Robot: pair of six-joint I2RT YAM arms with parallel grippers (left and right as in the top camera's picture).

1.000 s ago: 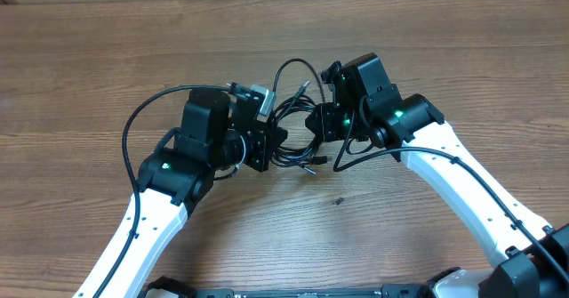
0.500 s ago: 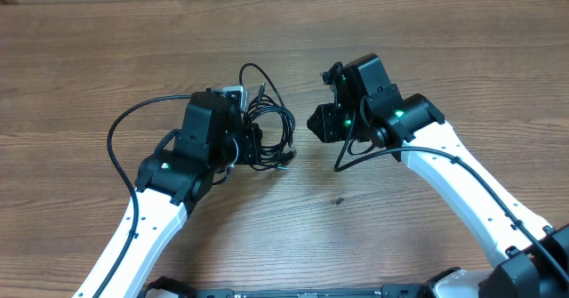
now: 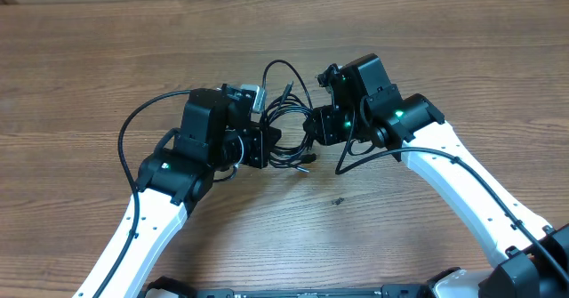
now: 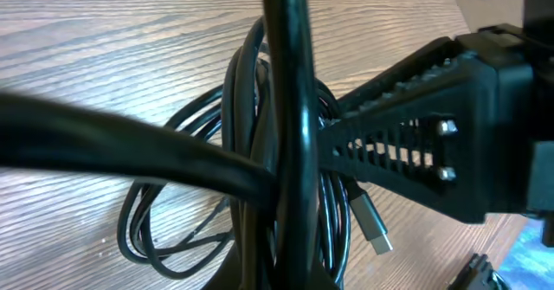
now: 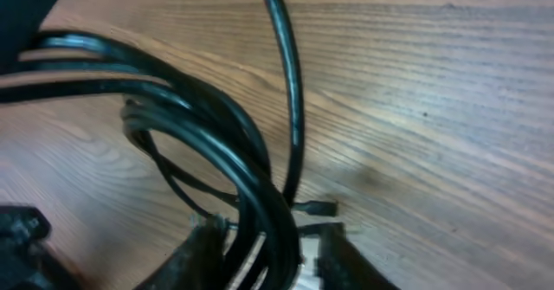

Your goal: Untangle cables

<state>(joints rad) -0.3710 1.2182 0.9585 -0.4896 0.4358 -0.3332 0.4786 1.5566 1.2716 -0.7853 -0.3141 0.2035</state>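
The cables (image 3: 286, 124) are a bundle of thin black loops hanging between my two grippers, with one loop (image 3: 283, 69) arching toward the far side. My left gripper (image 3: 258, 144) is shut on the bundle's left side. In the left wrist view the cables (image 4: 260, 143) run down into the jaws, and a silver plug (image 4: 373, 228) dangles at the right. My right gripper (image 3: 316, 125) stands at the bundle's right side. In its wrist view the right gripper (image 5: 273, 260) has its fingers apart with cables (image 5: 234, 143) running between them. A small black plug (image 5: 320, 209) hangs above the wood.
The wooden table (image 3: 89, 58) stretches bare all round the arms. A thick black arm cable (image 3: 133, 124) loops out to the left of the left arm. Another arm cable (image 3: 360, 156) hangs under the right wrist. A small dark speck (image 3: 337, 201) sits on the table in front.
Half a second ago the left gripper had drawn the bundle left, away from the right gripper. Now it has brought the bundle back right, between the right fingers, which have spread slightly.
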